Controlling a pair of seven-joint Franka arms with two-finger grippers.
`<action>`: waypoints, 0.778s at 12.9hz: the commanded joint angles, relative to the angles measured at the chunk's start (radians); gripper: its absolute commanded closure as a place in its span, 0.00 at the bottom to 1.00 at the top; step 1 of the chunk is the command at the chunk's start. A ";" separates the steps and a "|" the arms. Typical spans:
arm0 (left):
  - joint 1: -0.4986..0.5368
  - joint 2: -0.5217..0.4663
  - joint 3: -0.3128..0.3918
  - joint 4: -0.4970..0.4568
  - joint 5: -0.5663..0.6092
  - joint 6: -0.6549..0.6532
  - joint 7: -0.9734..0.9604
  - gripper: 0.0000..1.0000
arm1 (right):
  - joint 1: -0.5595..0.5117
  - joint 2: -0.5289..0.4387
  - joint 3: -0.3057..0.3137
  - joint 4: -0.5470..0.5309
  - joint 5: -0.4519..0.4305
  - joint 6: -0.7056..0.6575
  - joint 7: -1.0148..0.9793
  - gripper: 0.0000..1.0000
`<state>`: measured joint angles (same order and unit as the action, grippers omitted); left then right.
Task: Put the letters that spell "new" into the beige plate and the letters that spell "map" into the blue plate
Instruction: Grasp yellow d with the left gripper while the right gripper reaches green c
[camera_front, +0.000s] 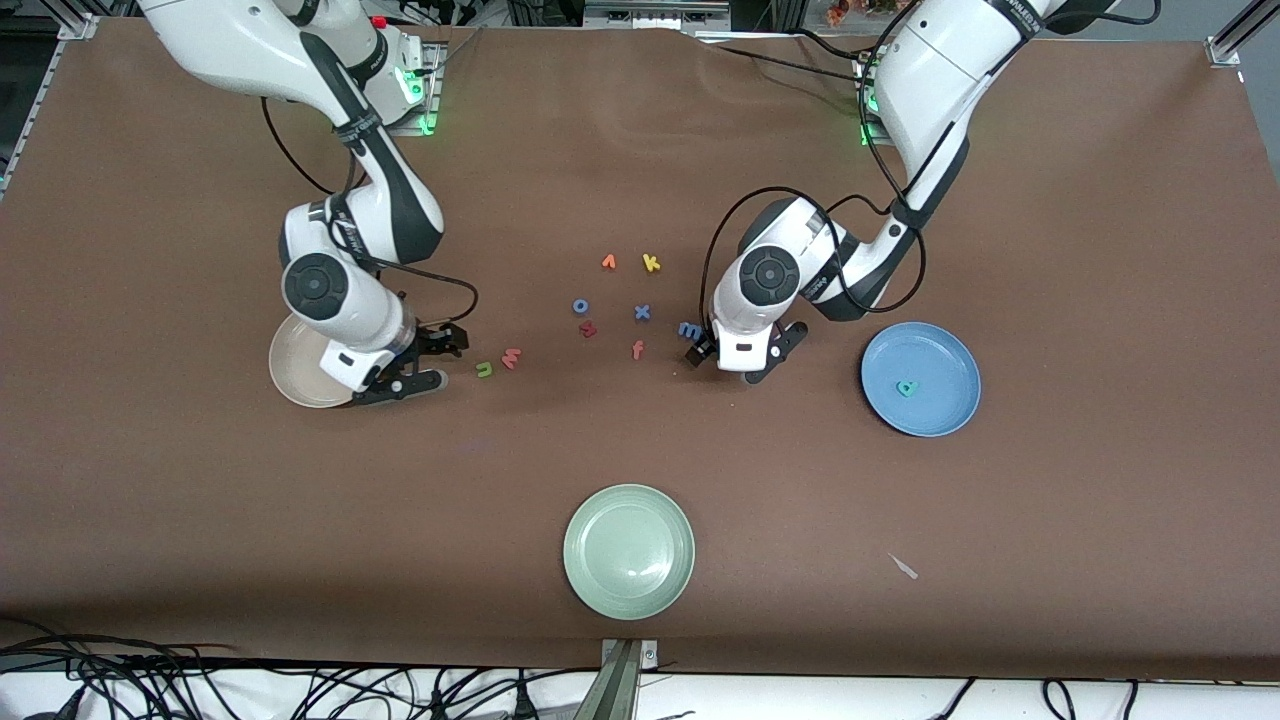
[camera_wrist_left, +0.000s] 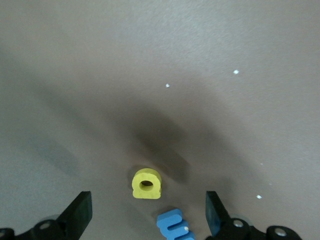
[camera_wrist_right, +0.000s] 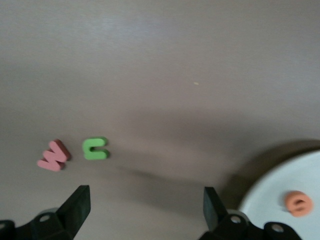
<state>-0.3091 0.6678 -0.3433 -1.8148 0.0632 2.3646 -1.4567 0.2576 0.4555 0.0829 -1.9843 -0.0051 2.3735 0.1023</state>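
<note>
The beige plate (camera_front: 288, 372) lies partly under my right arm, and the orange e (camera_wrist_right: 299, 203) rests in the beige plate (camera_wrist_right: 280, 192). My right gripper (camera_front: 437, 362) (camera_wrist_right: 145, 212) hangs open and empty over the table beside that plate. The green n (camera_front: 485, 369) (camera_wrist_right: 95, 148) and pinkish w (camera_front: 512, 357) (camera_wrist_right: 52, 156) lie just past it on the table. My left gripper (camera_front: 737, 360) (camera_wrist_left: 147, 207) is open low over the yellow rounded letter (camera_wrist_left: 146, 183) and the blue m (camera_front: 690, 329) (camera_wrist_left: 174, 227). A teal letter (camera_front: 906, 388) sits in the blue plate (camera_front: 935, 350).
Loose letters lie mid-table: an orange v-shape (camera_front: 608, 262), yellow k (camera_front: 651, 263), blue o (camera_front: 580, 306), blue x (camera_front: 642, 312), a dark red letter (camera_front: 588, 328) and an orange f (camera_front: 637, 349). A pale green plate (camera_front: 628, 550) sits nearest the front camera.
</note>
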 joint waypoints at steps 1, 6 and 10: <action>0.007 -0.010 0.006 -0.024 -0.026 0.027 -0.011 0.00 | 0.031 0.048 -0.005 0.025 0.007 0.038 0.068 0.00; 0.001 -0.007 0.004 -0.058 -0.026 0.088 -0.011 0.32 | 0.067 0.097 -0.002 0.015 0.008 0.141 0.129 0.00; 0.005 -0.011 0.004 -0.064 -0.026 0.088 -0.011 0.76 | 0.071 0.108 -0.002 0.015 0.007 0.141 0.128 0.08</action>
<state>-0.3020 0.6672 -0.3405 -1.8606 0.0631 2.4511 -1.4673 0.3236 0.5533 0.0834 -1.9828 -0.0049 2.5103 0.2220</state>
